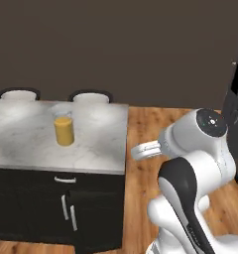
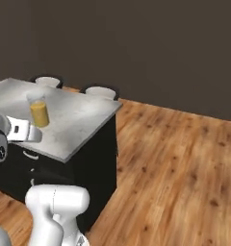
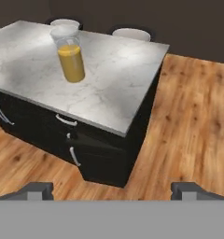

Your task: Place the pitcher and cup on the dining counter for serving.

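The pitcher (image 1: 64, 130) (image 2: 39, 113) (image 3: 71, 61), clear with an orange-yellow body, stands upright on the marble top of the dining counter (image 1: 22, 144) (image 2: 76, 127) (image 3: 118, 84), toward its right end. My gripper (image 3: 115, 191) hangs open and empty over the wooden floor in front of the counter's black cabinet corner, well short of the pitcher. Its two dark fingertips (image 3: 37, 190) stand wide apart. The cup is out of view.
Two black-and-white chairs (image 1: 91, 96) (image 2: 100, 91) (image 3: 131, 33) line the counter's far side. Black cabinet fronts with silver handles (image 3: 67, 120) face me. Wooden floor (image 2: 175, 158) spreads to the right. A dark tall appliance (image 1: 237, 99) stands at the far right.
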